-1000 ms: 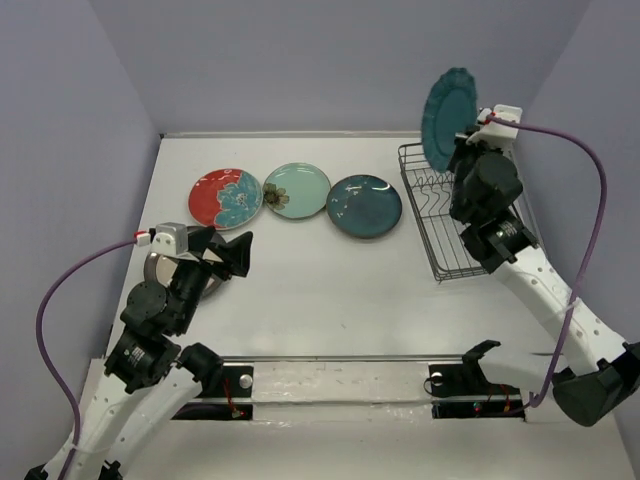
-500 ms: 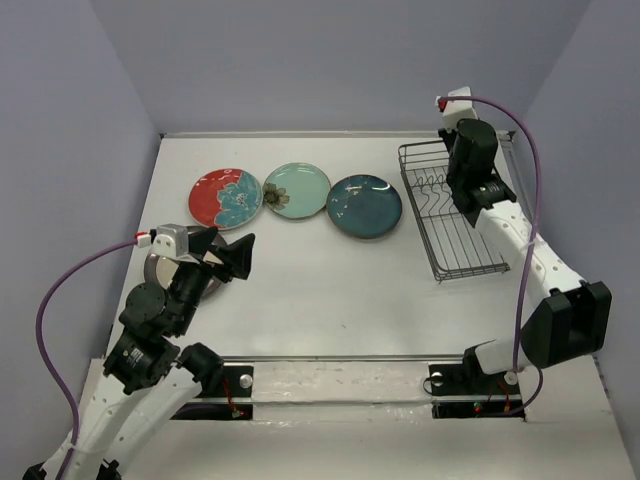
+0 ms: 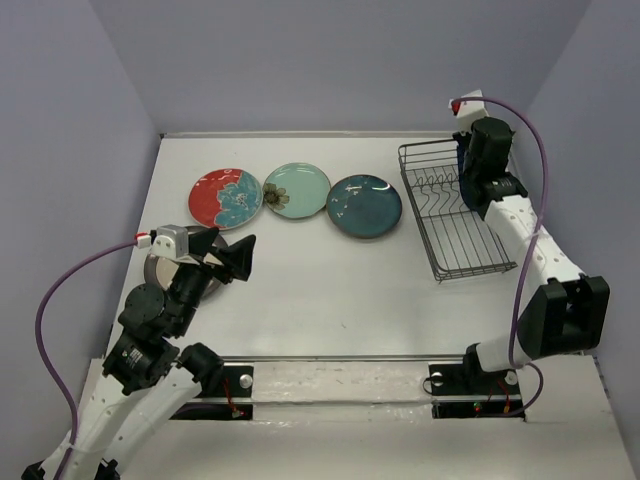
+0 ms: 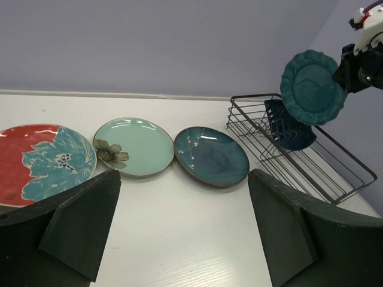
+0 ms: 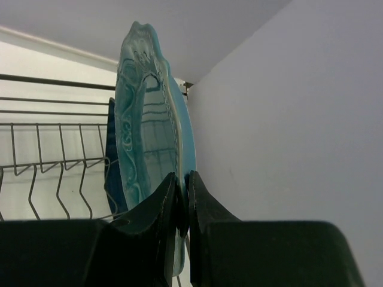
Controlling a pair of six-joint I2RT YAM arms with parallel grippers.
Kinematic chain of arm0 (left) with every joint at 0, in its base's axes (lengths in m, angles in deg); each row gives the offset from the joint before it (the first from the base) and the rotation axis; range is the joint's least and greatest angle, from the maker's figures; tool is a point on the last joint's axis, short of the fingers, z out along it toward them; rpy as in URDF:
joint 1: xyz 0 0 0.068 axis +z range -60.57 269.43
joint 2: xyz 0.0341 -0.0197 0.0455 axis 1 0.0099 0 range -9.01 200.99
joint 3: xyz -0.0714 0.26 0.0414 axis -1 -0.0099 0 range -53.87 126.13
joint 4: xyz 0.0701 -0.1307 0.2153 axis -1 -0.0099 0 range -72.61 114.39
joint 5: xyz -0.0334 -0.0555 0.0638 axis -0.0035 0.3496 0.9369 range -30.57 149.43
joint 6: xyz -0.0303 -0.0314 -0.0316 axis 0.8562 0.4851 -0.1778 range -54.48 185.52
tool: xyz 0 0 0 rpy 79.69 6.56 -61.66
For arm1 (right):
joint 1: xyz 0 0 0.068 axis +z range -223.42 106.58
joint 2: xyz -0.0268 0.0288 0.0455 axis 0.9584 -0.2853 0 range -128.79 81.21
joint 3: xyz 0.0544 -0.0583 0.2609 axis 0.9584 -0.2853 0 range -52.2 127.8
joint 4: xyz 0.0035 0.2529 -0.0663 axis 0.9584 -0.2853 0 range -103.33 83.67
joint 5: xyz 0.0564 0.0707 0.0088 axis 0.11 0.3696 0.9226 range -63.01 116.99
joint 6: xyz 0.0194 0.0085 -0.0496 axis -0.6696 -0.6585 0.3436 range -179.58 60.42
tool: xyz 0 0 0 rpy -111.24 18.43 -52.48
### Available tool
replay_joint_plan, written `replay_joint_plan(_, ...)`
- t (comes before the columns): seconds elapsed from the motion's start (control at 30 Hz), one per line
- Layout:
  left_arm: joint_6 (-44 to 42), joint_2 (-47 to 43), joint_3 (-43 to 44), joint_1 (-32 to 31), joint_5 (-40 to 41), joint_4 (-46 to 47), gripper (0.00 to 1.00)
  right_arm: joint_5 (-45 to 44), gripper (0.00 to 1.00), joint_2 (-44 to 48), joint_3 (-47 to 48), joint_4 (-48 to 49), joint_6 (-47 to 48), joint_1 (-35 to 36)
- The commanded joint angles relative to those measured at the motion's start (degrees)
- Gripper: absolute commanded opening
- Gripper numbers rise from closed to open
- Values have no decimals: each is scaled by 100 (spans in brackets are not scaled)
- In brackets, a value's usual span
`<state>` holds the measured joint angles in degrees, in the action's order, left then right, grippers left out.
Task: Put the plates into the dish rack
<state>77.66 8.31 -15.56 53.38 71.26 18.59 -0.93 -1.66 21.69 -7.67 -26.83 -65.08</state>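
**White table, lilac walls: six plates, one being gripped over the rack**

White table [image 3: 300,290], enclosed by lilac walls, is being occupied by one dish rack [image 3: 455,245] near its right edge and by six plates in all. Three plates are lying flat in a row toward the far edge, just beside one another: a red-and-blue floral plate [image 3: 226,198] on the left, a pale mint plate [image 3: 297,190] in the middle and a dark teal glazed plate [image 3: 364,206] on the right. A grey-brown plate [image 3: 153,270] is lying near the left edge and is being partly hidden by the left arm. A navy blue plate [image 4: 286,127] is standing on edge among the tines at the far end of the rack.

The sixth, a teal scalloped plate [image 4: 312,87], is being pinched at its rim by the right gripper [image 5: 182,197]. Its fingers [image 5: 158,209] are being pressed onto both faces of the plate. The plate is being held upright above the rack's far end, just in front of the navy one.

The left gripper [image 3: 228,255] is being held over the grey-brown plate with its fingers [image 4: 84,221] spread wide, and nothing is being held between them.
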Motion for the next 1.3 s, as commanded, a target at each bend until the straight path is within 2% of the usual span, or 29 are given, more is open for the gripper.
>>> replay_joint_plan(0.0,-28,-53,98,-51,20,273,99,129,7,105,276,846,-67,-121)
replay_joint_plan(0.67,-28,-97,107,-209,126,238,99,261,7,-142,-287,899,-260,-394)
replay_joint_plan(1.0,-19,-71,116,-209,135,238,99,569,7,-124,-841,864,-1199,-394)
replay_joint_plan(1.27,-19,-45,107,-209,161,229,99,174,9,-616,-727,794,-1710,-447)
